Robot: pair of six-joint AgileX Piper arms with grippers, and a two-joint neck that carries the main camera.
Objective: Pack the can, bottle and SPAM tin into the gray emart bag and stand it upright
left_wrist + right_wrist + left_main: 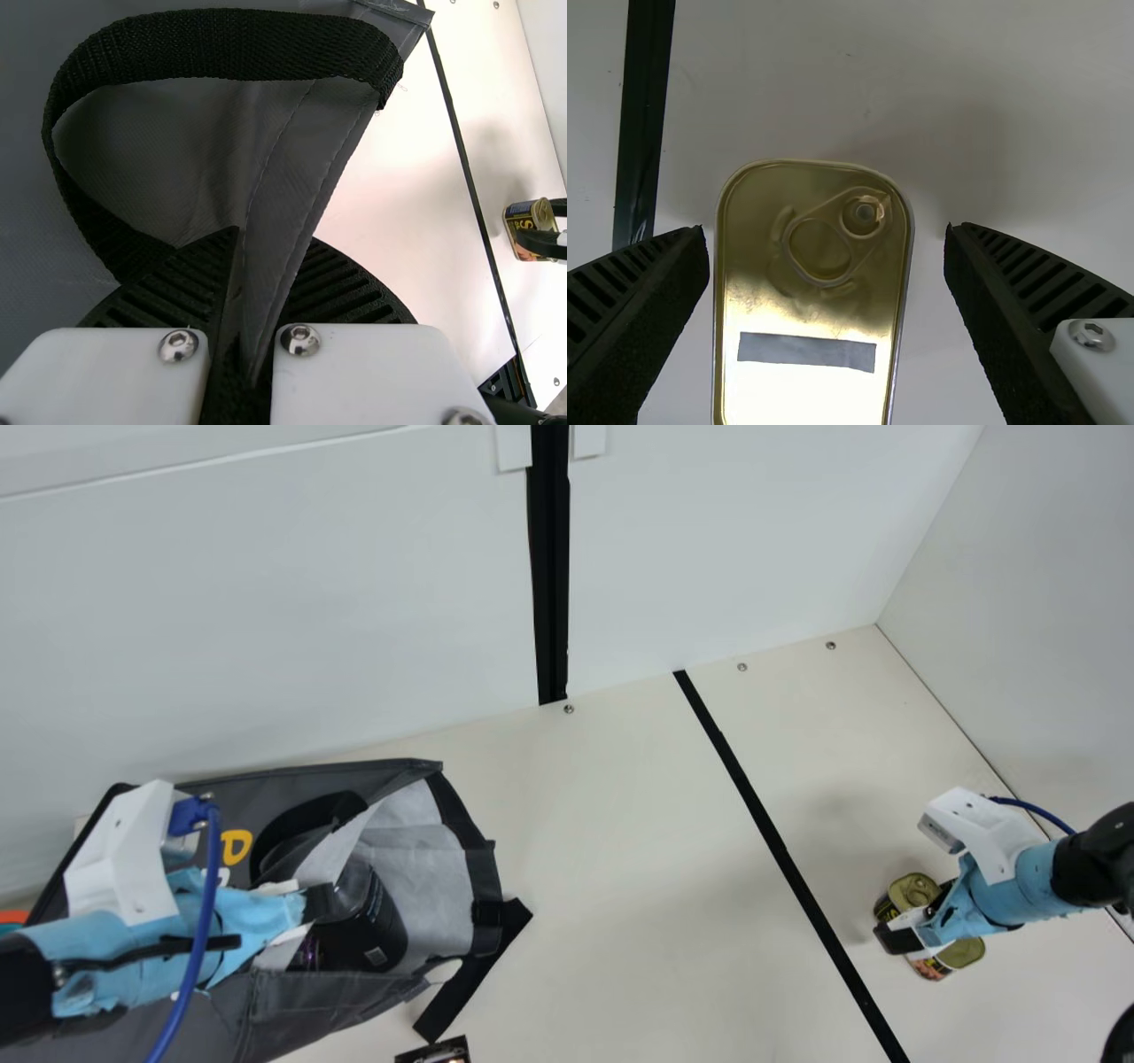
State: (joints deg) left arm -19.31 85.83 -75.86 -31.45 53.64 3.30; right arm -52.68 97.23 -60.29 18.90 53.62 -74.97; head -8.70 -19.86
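Lower left in the main view, your left claw (264, 266) pinched the gray emart bag (310, 996) by its edge, probably to brace the mouth open around a dark container (368, 930). Lower right, your right claw (826, 232) stood wide astride the SPAM tin (815, 310), apparently for a grip.

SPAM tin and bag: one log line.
left gripper: jaws shut on bag edge | right gripper: jaws open over SPAM tin | tin: on table | bag: black item inside
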